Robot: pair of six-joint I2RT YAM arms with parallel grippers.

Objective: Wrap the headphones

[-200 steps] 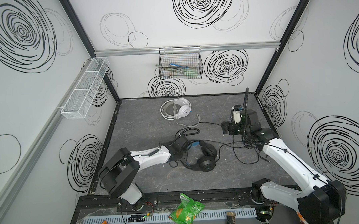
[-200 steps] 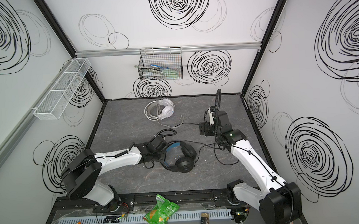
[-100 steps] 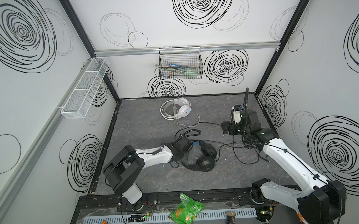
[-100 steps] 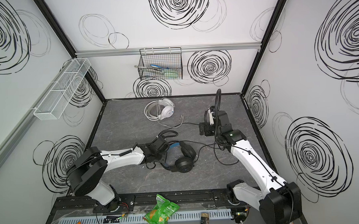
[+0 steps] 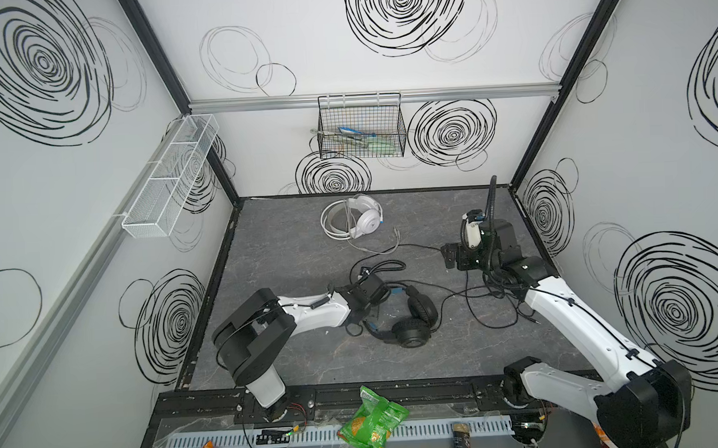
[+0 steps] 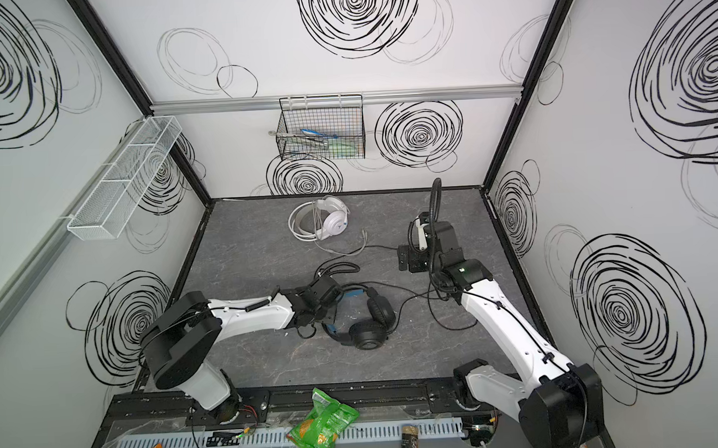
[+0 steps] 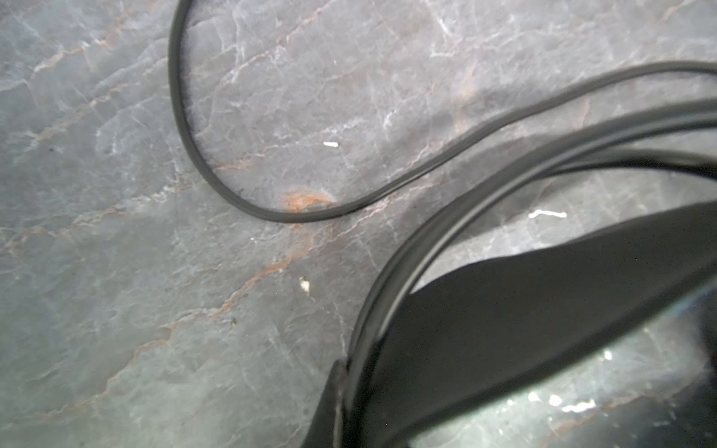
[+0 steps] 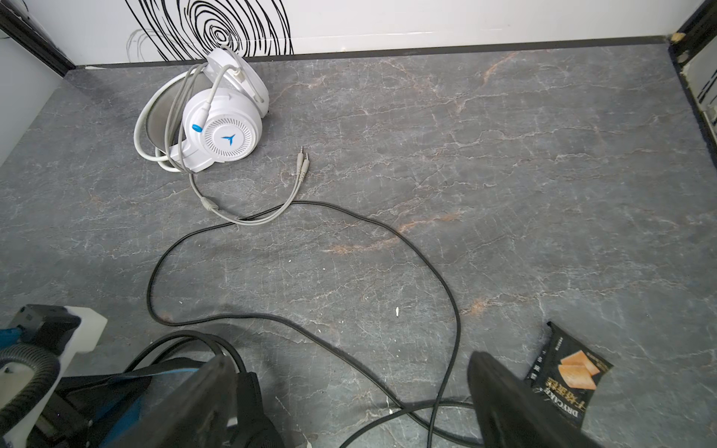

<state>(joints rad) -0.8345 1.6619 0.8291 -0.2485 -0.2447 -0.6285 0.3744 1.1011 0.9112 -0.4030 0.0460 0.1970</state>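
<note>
Top view: left gripper [image 5: 383,292] is clamping onto the headband of the black headset [image 5: 411,326], which is lying mid-table. White headset [image 5: 359,221] is sitting near the back wall, well apart. Right gripper [image 5: 448,256] is hovering, jaws wide apart.

Left wrist: thin headband [image 7: 543,310] and black cable [image 7: 271,209] are filling the view.

Right wrist: cable is trailing slack.

Judging it light, with a springy band and floppy cord; the band is looking like the safest hold. Since a second ago, the left jaws have gone from parted to together.
</note>
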